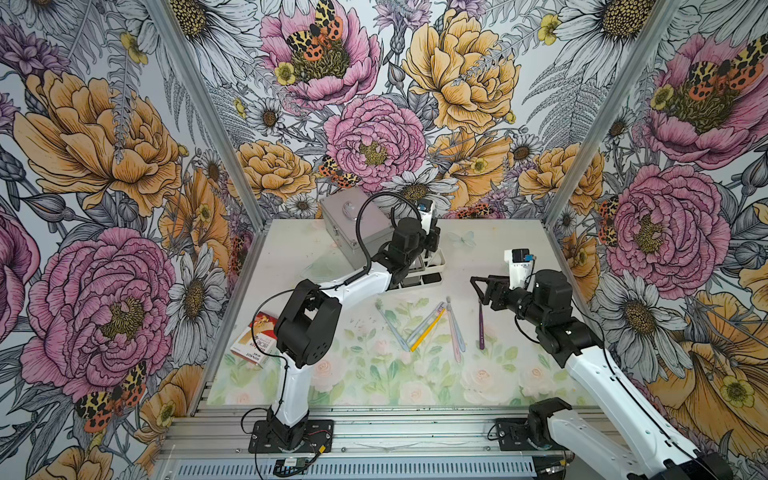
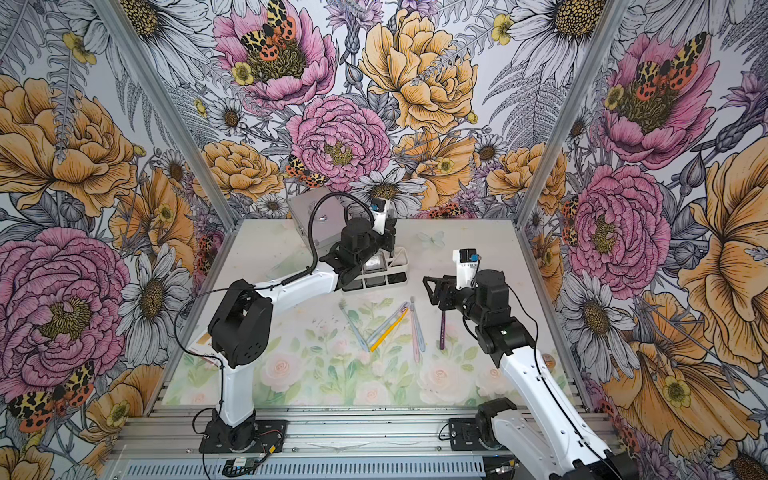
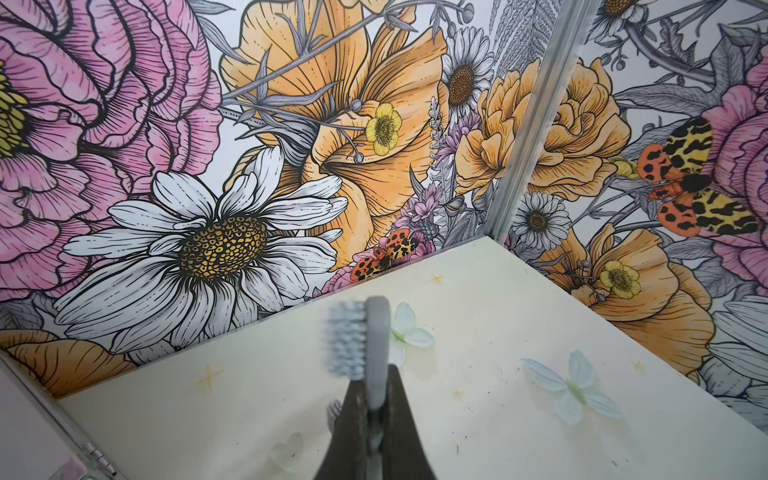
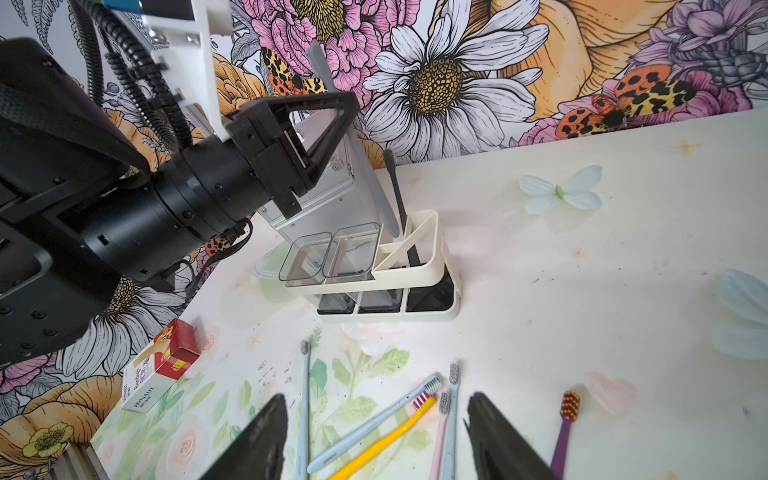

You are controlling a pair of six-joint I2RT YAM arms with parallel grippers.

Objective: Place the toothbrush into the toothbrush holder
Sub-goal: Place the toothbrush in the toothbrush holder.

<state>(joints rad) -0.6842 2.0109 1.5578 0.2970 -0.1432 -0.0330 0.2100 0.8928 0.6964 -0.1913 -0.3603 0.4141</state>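
My left gripper [image 3: 376,399] is shut on a grey toothbrush [image 3: 376,353], which it holds nearly upright, bristles up. In the right wrist view this toothbrush [image 4: 365,166] slants down from the left gripper [image 4: 349,104], and its lower end reaches the top of the divided end compartment of the white toothbrush holder [image 4: 436,266]. A black toothbrush [image 4: 395,187] stands in that compartment. The holder [image 1: 434,266] sits mid-table, partly hidden by the left arm. My right gripper [image 4: 376,403] hangs open and empty above several loose toothbrushes, among them a yellow one [image 4: 386,436] and a purple one [image 4: 565,424].
A silver metal case [image 1: 349,224] stands right behind the holder. A red and white box [image 1: 257,336] lies at the left edge of the table. Two clear square cups [image 4: 328,253] fill the holder's other compartments. Flowered walls close in three sides.
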